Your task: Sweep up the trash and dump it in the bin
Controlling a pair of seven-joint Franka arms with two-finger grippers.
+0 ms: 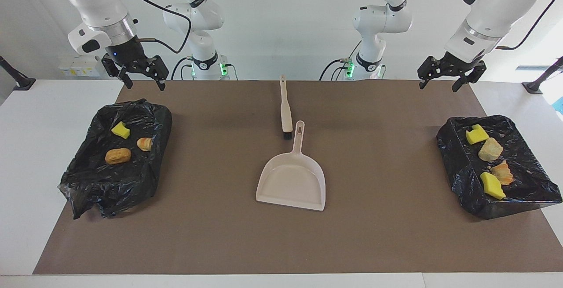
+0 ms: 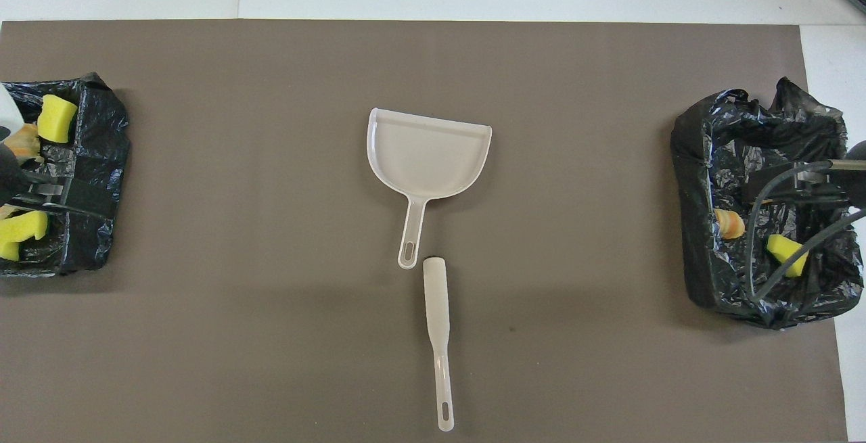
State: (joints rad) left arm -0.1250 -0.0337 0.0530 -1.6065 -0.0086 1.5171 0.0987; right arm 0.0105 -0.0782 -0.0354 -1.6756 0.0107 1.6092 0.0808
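Facing view: sponge scraps (image 1: 118,155) already lie in both black-lined bins (image 1: 88,182); left gripper (image 1: 445,78) and right gripper (image 1: 141,78) hover open, dustpan (image 1: 292,182) empty, apparently finished.

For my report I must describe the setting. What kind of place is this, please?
Most likely a robotics lab: two Franka arms stand at a white table with a brown mat, where a dustpan, a brush and bag-lined bins are staged.
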